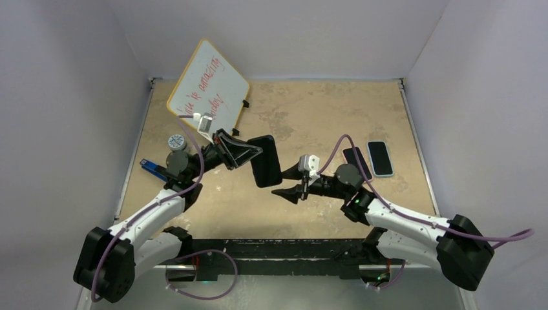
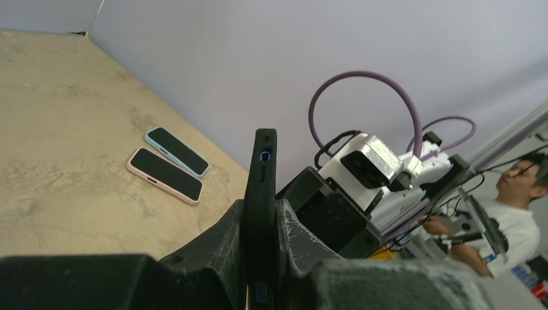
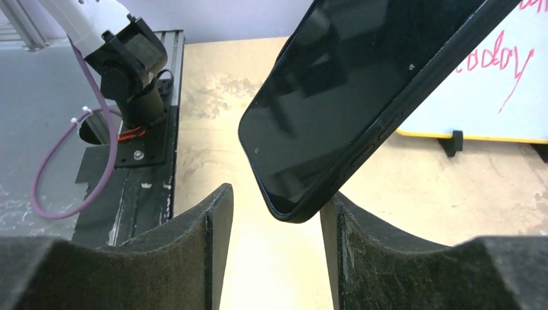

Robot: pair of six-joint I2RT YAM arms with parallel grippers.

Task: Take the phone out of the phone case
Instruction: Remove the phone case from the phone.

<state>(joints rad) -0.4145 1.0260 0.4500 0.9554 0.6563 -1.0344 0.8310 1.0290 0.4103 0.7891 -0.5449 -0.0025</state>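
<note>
Phones: I counted three. One black rectangular phone (image 1: 265, 161) sat in my left jaws, and two more lay on the counter (image 1: 310, 116).
Cases: there were three, one per phone. They were a black rubbery phone case (image 2: 260, 187), a pink one and a pale blue one.
Arms: two, my left arm (image 1: 152, 210) and my right arm (image 1: 400, 223).
Left jaws: these were closed tight on the black phone case with the phone seated inside it. One finger (image 2: 213, 258) pressed each broad face, and the phone was held up off the counter.
Right jaws: these were partly open and held nothing. A lower corner of the phone hung in the gap between the fingers (image 3: 194, 245). I could not tell whether it touched the nearer one.
Long axis: from above, the phone ran away-to-near, with its near end leaning slightly to the right.
Facing: the dark screen was turned toward my right arm and filled much of the right wrist view. My left wrist camera saw the phone edge-on and upright, and that edge carried an oval opening and a row of small holes.
Spare phones: the pink-cased phone (image 1: 357, 163) and the pale-blue-cased phone (image 1: 380, 157) lay flat, screens up, side by side. They were just beyond my right arm and well apart from the held one.
Whiteboard: one yellow-edged whiteboard with red handwriting (image 1: 208, 84) stood propped at the far left.
Blue object: one small blue object (image 1: 150, 166) lay at the counter's left edge, too small to identify.
</note>
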